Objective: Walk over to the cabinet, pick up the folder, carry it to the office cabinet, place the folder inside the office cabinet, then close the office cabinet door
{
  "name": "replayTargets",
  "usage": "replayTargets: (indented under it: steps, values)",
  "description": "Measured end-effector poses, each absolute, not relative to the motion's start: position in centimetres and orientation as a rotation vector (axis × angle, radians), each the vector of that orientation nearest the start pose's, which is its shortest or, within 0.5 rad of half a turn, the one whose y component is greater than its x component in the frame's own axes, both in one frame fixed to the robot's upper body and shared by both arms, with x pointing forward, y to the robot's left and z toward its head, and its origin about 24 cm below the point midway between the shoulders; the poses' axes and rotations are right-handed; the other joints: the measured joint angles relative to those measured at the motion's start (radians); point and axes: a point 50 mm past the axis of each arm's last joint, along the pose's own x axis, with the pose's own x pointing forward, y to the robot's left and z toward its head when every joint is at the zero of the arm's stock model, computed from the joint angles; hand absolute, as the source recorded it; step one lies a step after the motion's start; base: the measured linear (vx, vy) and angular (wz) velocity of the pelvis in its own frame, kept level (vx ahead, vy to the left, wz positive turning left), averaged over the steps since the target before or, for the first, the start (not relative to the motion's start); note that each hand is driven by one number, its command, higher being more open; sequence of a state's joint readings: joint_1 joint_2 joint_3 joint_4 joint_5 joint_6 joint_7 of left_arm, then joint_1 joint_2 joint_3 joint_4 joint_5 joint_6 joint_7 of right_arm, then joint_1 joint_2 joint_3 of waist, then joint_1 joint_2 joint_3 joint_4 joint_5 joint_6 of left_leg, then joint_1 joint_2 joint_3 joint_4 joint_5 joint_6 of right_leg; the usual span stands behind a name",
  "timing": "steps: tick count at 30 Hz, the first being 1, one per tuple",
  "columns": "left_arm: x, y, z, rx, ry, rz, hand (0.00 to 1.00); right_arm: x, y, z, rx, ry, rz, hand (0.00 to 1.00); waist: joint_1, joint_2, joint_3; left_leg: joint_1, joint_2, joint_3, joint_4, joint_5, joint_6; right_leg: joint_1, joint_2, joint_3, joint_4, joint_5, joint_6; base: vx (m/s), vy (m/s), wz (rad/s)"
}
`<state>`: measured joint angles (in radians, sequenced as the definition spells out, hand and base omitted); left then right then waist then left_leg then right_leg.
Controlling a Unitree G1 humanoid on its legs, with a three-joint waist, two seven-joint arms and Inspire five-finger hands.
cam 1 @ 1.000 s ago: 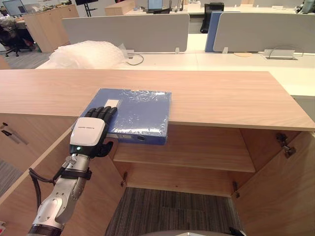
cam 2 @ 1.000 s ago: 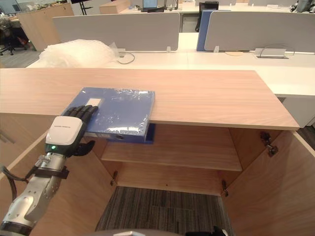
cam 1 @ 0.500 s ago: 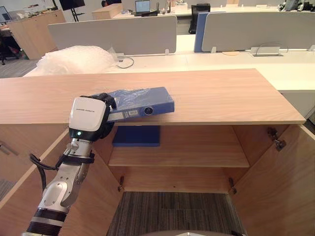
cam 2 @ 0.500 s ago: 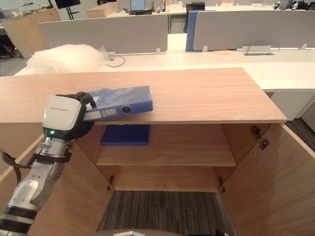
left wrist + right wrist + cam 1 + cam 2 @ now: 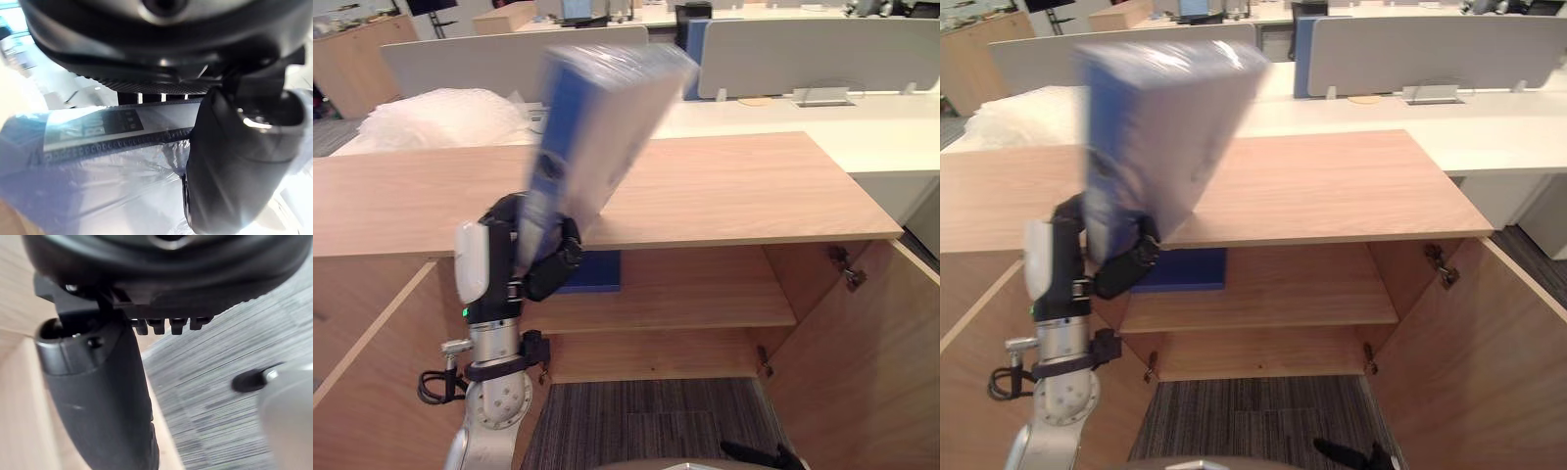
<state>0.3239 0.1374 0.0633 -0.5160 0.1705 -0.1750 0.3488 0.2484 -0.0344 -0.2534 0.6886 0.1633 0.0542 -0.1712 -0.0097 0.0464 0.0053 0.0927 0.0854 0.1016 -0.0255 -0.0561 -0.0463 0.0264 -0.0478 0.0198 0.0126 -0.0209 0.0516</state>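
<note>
The left hand [image 5: 494, 259] has its fingers [image 5: 558, 266] curled tight round the lower end of the blue folder [image 5: 592, 127], with the thumb on the opposite face, so the folder is pinched between them. The folder stands nearly upright above the fingers, leaning a little away from the arm at its top, and it is clear of the wooden tabletop [image 5: 734, 186] of the cabinet. It is wrapped in thin clear plastic (in the left wrist view the plastic wrinkles just beside the thumb [image 5: 234, 161], which presses flat on it).

Just below and behind the fingers a second blue folder [image 5: 1185, 269] lies flat on the shelf [image 5: 705, 294] inside the cabinet. Both cabinet doors are open: one door [image 5: 372, 372] hangs on the arm's side of the fingers, the other door [image 5: 871, 362] well apart on the far side. Beyond the fingers, past the tabletop's far edge, lies a heap of bubble wrap [image 5: 431, 116].

The right hand [image 5: 98, 396] shows in its own wrist view, over grey carpet [image 5: 234, 357] and beside a wooden panel; it is open.
</note>
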Motion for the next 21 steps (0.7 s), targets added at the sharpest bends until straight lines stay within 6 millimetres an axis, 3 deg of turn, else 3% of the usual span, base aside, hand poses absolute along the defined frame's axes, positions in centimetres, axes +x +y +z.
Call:
replayTargets:
  steps: [4,7,12,15,21]
  values:
    - [16.5,21.8,10.3,-0.146,-0.338,0.485,0.00,11.0,-21.8,-9.9,0.200,0.697,-0.614,1.00,-0.008,-0.013,0.013,-0.003,0.008,0.027,0.011,-0.007,-0.002,-0.016,0.009,0.025,0.008,0.002,-0.001,-0.01,-0.005,-0.22]
    - [15.9,22.3,9.8,-0.333,-0.323,0.532,0.00,13.3,-22.8,-5.0,0.189,0.435,-0.674,1.00,-0.008,-0.027,0.024,-0.006,0.005,0.045,0.018,-0.013,-0.002,-0.030,0.007,0.044,0.016,0.003,0.002,0.00,0.017,-0.16]
    - [15.7,21.9,11.3,-0.419,-0.391,0.477,0.00,16.0,-24.8,3.4,0.151,0.011,-0.734,1.00,-0.018,-0.011,0.041,0.004,-0.011,0.058,0.022,-0.016,0.002,-0.045,-0.005,0.080,0.037,0.003,0.015,0.00,0.036,-0.19]
    - [16.3,21.1,12.1,-0.438,-0.433,0.382,0.00,17.3,-24.9,7.0,0.149,-0.170,-0.715,1.00,-0.019,-0.001,0.052,0.021,-0.016,0.079,0.026,-0.020,0.007,-0.047,-0.006,0.103,0.055,0.001,0.022,-0.05,0.041,-0.20]
    - [17.4,19.8,12.9,-0.409,-0.468,0.198,0.00,18.9,-24.5,11.1,0.141,-0.382,-0.622,1.00,-0.026,0.002,0.059,0.028,-0.022,0.103,0.039,-0.024,0.010,-0.061,-0.007,0.139,0.078,0.006,0.035,-0.07,0.020,-0.16]
